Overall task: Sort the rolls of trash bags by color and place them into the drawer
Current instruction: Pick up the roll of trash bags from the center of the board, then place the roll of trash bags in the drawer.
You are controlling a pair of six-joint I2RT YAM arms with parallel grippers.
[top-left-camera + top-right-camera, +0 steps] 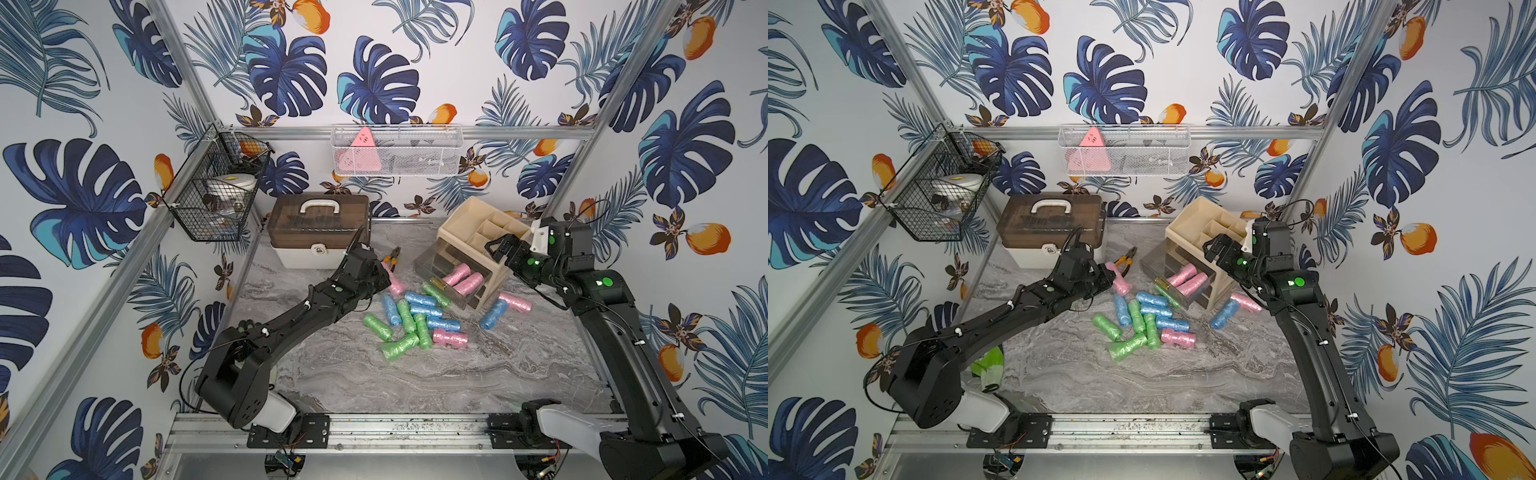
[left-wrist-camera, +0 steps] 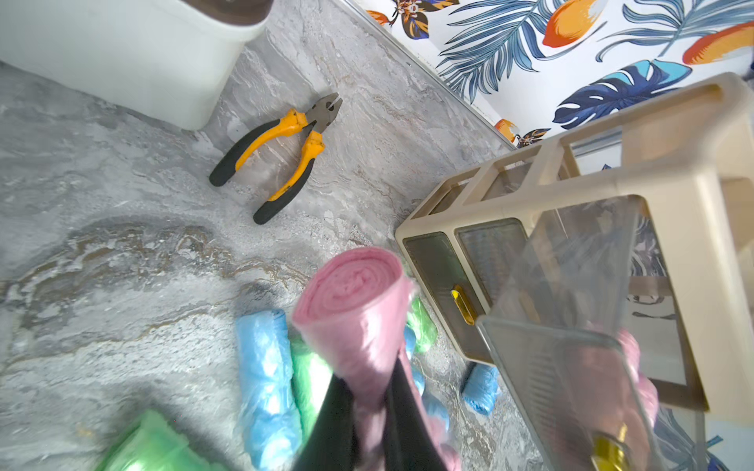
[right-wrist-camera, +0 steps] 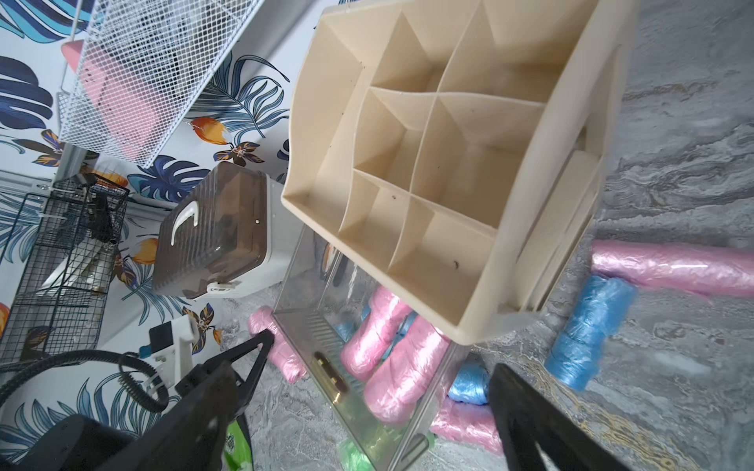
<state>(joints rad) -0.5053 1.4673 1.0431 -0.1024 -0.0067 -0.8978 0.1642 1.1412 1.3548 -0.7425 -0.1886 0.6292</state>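
My left gripper is shut on a pink roll, held above the table left of the drawer; in a top view the gripper sits beside the pile. The clear drawer is pulled out of the beige organizer and holds two pink rolls. Several green, blue and pink rolls lie loose on the marble table in front of it. One pink roll and one blue roll lie right of the organizer. My right gripper hangs open above the organizer, empty, with the drawer below its fingers.
A brown-lidded toolbox stands at the back left, with yellow-handled pliers beside it. A black wire basket and a white mesh basket hang on the walls. A green glove lies by the left arm's base.
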